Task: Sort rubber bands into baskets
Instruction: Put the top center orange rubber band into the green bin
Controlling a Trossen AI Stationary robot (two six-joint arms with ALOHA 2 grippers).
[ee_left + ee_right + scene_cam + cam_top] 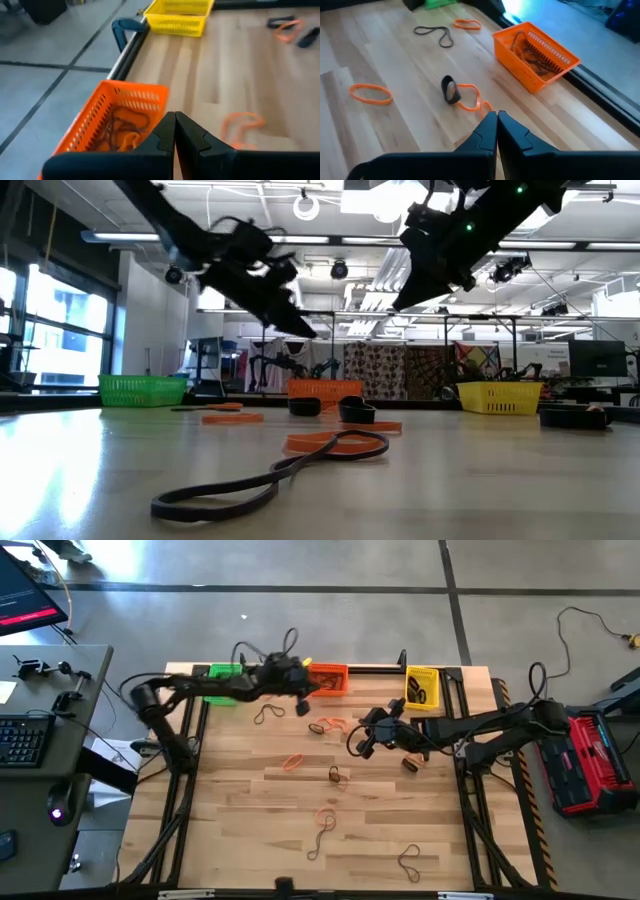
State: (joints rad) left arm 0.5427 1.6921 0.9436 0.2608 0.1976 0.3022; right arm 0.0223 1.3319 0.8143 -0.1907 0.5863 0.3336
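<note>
left gripper (174, 131) closed empty by orange basket (112, 120), right gripper (497, 129) closed empty

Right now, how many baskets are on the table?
3, all along the far edge: the green basket at the left, the orange basket in the middle, the yellow basket at the right. The left arm partly covers the green one.

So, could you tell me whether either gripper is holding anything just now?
No: the left gripper and right gripper are both shut, with nothing between their fingers.
</note>
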